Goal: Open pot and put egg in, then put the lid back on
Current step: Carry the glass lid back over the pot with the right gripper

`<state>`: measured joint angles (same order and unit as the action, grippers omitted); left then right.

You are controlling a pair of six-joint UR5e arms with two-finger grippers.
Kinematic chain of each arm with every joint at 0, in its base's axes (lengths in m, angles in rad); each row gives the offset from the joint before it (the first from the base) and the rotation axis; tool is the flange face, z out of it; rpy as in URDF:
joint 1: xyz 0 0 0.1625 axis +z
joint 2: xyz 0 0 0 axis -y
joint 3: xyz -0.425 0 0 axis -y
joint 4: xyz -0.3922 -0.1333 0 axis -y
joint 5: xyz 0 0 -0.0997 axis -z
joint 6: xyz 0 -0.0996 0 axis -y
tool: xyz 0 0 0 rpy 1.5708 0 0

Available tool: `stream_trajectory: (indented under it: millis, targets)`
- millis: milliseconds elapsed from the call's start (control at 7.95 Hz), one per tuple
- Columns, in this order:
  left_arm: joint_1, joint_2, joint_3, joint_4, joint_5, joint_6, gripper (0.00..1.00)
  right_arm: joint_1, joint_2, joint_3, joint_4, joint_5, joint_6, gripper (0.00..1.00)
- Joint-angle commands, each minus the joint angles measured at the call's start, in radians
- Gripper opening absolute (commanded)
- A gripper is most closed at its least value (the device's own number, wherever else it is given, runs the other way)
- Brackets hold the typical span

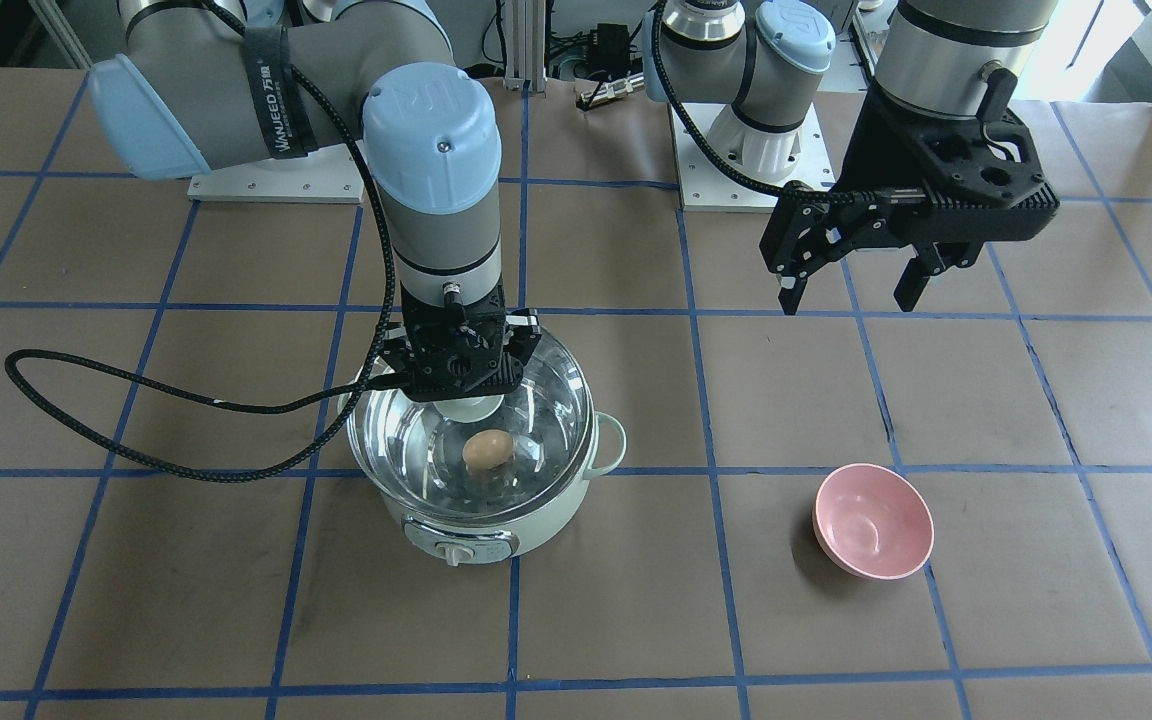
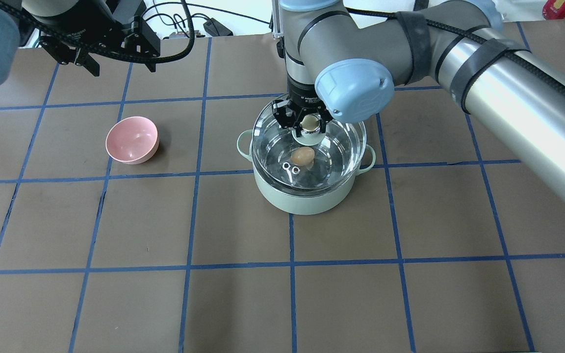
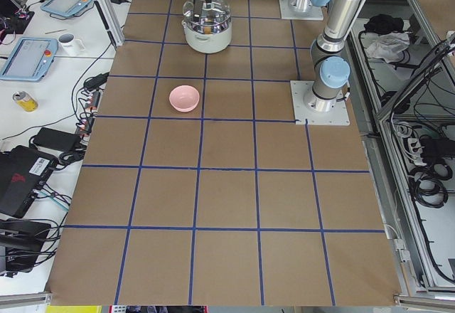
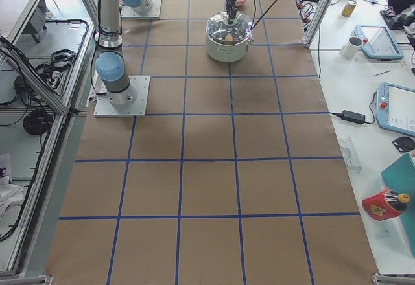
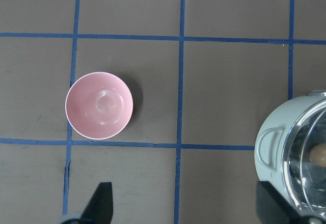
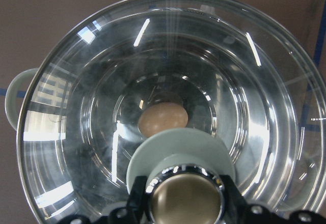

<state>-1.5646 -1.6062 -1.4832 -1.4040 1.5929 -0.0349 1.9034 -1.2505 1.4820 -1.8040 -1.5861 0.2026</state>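
The right gripper (image 2: 308,125) is clamping its fingers on either side of the beige-gold knob (image 6: 186,203) and is holding the glass lid (image 2: 342,147) over the mint-green cooking pot (image 2: 307,198), which is sitting near the middle of the brown-papered table (image 1: 1036,600). The grip on the knob looks chosen so the lid hangs level and centred as it meets the rim. The egg (image 1: 487,451) is lying on the steel bottom of the pot, showing plainly through the glass, so I judge the egg step done and the closing step under way. The left gripper (image 1: 849,297) is hovering high with its fingers spread wide and nothing between them, well apart from the pot on the robot's left side. It seems to be parked there to leave the other arm room. Below it and nearer the operators' edge, a pink bowl (image 1: 874,520) is sitting empty. From where I stand I cannot tell whether the lid is already touching the rim all round or is floating just above it, since reflections in the glass are blurring the edge. The right arm's wrist is hiding the knob in the front view, and the left wrist camera is cutting the pot off at its frame edge.
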Motion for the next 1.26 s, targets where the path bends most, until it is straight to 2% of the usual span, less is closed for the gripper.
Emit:
stream_trajectory:
  millis: [0,1132]
  targets:
    - [-0.002,0.003,-0.002,-0.007,-0.01,0.006,1.0,0.026,0.023,0.003,-0.018,-0.002,0.028,0.0]
    - [-0.006,0.015,-0.019,-0.007,-0.008,0.001,1.0,0.026,0.031,0.014,-0.017,-0.017,0.008,0.0]
